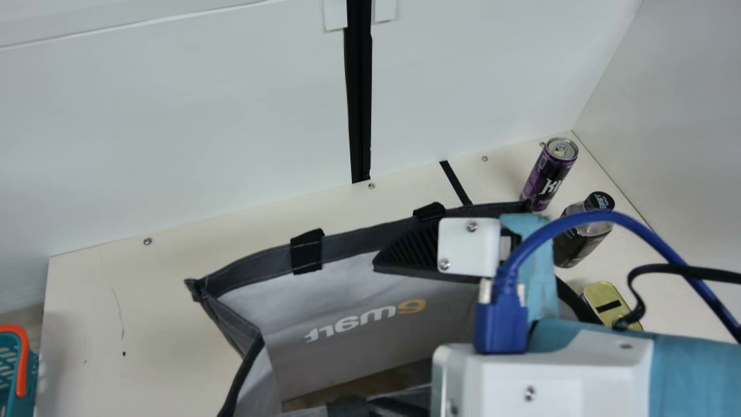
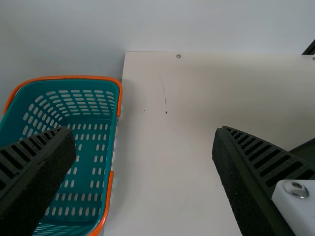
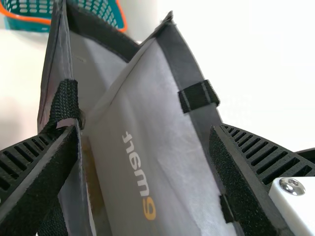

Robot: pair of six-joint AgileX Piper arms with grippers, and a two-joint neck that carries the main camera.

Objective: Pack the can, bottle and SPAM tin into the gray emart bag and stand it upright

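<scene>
White panels [image 1: 185,133] back cream bench [image 1: 145,307]. Gray emart bag [image 1: 353,347] on it, mouth open; right gripper [image 1: 431,249] over mouth, fingers apart. Main view: can [image 1: 547,176] near back right corner, bottle [image 1: 590,227] beside it, SPAM tin [image 1: 599,292] partly behind cables, all outside bag. Right wrist view: bag's inside. Bench stretch separates bag from teal basket [image 2: 81,77], past left edge; left gripper [image 2: 144,135] parted above.

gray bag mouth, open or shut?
Open. In the right wrist view, the gray bag's rims stand apart, with its inside walls visible between them.
</scene>
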